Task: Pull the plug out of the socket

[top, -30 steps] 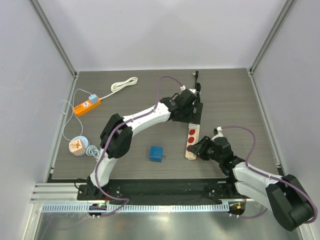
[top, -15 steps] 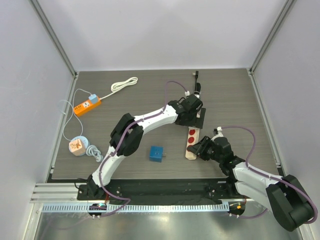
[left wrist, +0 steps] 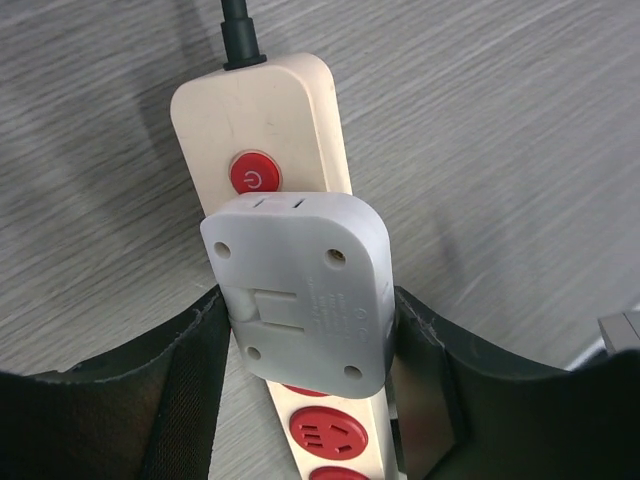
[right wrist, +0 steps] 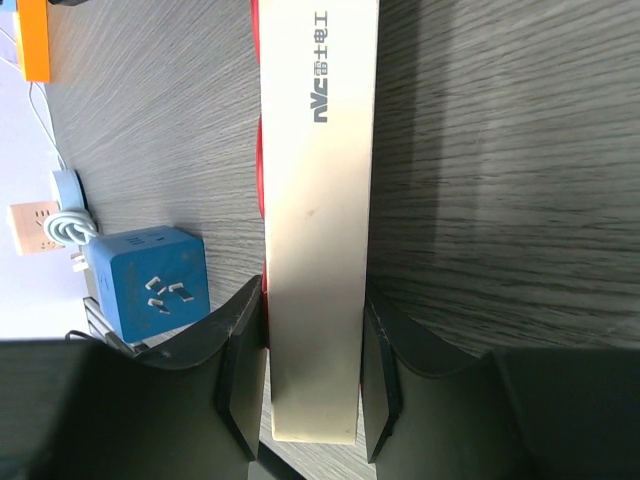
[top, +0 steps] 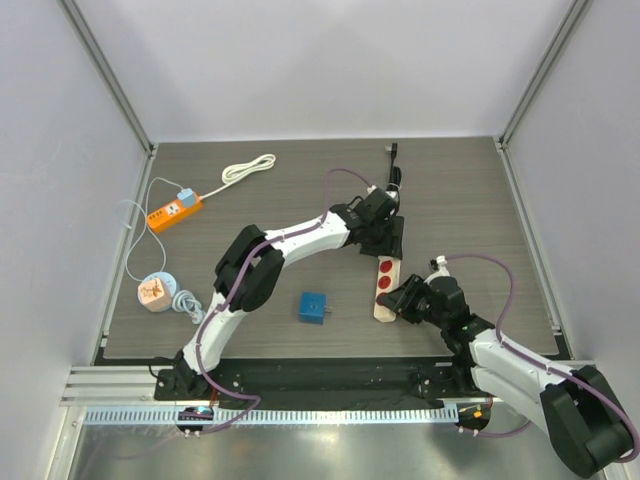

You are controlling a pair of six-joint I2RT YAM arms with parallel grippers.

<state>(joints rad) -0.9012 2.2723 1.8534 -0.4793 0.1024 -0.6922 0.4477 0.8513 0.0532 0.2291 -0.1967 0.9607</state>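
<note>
**Overhead cam:** the long cream plastic power strip with red sockets lies on the dark wood-grain table, a bit right of centre, running away from the arms. The left gripper sits over its far end and the right gripper is at its near end. From up here I can't tell how either set of jaws stands.

**Left wrist cam:** here's the target, a pale grey rounded plastic plug, seated in the strip just below the round red power button. The left pads are narrowed onto its two long sides and touch both, so it's got hold of the plug. The shell looks hard, smooth and probably light, so I'd guess it could slip. Those flat sides look like the sane place to squeeze. The prongs are likely snug, so I'd pull straight out, no twisting.

**Right wrist cam:** the right fingers are pinched onto opposite faces of the strip's near end. That's the anchor. The strip looks stiff but light, and I reckon it'd lift along with the plug otherwise. A blue cube adapter sits nearby, clear of the strip.
</note>
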